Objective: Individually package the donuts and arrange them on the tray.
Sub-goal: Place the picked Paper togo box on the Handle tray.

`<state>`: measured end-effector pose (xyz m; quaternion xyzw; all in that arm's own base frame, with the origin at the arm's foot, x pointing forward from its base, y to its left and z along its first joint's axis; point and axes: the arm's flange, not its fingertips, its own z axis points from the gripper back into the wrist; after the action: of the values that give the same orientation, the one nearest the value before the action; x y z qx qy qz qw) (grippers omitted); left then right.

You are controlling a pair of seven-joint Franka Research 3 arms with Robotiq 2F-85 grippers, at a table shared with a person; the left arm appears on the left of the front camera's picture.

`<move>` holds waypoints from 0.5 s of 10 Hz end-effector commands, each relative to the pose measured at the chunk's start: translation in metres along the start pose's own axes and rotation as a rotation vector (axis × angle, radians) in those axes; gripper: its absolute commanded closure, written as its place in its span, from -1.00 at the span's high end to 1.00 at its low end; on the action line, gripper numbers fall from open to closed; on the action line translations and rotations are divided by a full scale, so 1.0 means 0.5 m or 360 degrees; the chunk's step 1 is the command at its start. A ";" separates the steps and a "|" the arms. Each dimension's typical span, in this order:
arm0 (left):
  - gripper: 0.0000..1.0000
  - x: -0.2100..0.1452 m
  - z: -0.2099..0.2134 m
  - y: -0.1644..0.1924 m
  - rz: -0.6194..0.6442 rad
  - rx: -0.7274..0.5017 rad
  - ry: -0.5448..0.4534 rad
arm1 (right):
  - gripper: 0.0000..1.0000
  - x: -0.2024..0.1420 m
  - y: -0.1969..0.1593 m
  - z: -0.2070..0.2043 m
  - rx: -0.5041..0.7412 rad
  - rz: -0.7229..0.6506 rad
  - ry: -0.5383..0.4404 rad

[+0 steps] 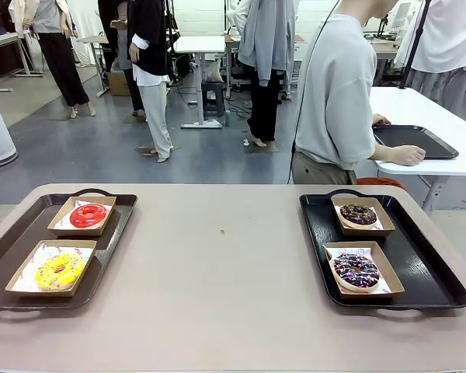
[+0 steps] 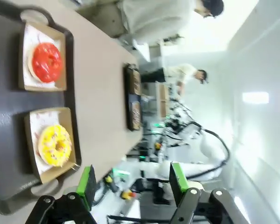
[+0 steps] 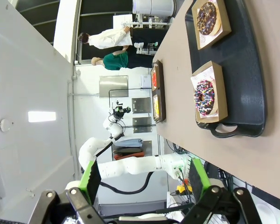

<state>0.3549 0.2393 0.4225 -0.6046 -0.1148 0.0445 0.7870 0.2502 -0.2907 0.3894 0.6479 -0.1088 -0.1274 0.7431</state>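
Note:
Each of the donuts lies in its own open brown box. On the left tray (image 1: 15,241) are the red donut (image 1: 88,215) and, nearer me, the yellow sprinkled donut (image 1: 60,270). The right tray (image 1: 419,264) carries the chocolate donut (image 1: 358,214) and the drizzled purple-brown donut (image 1: 356,271). My left gripper (image 2: 130,183) hangs open off the table's near edge, past the yellow donut (image 2: 55,145) and the red donut (image 2: 47,62). Beyond my open, empty right gripper (image 3: 144,179) lie the drizzled donut (image 3: 204,97) and the chocolate donut (image 3: 207,17).
A person (image 1: 338,93) stands at the far side, turned toward a white table (image 1: 443,132) with another black tray (image 1: 415,140) under their hands. The tan tabletop (image 1: 225,264) stretches bare between the two trays. Other people stand farther back.

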 end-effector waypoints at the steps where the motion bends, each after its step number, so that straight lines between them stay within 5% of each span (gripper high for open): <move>1: 0.65 0.032 0.046 0.060 0.0101 -0.0105 0.0074 | 1.00 0.000 0.000 0.002 0.0010 0.0002 -0.0001; 5: 0.65 -0.009 0.070 0.111 0.0190 -0.0122 0.0038 | 1.00 0.000 0.000 0.002 0.0010 0.0002 -0.0001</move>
<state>0.3512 0.2844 0.3724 -0.6415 -0.0621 0.0832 0.7601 0.2499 -0.2910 0.3894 0.6478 -0.1091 -0.1277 0.7430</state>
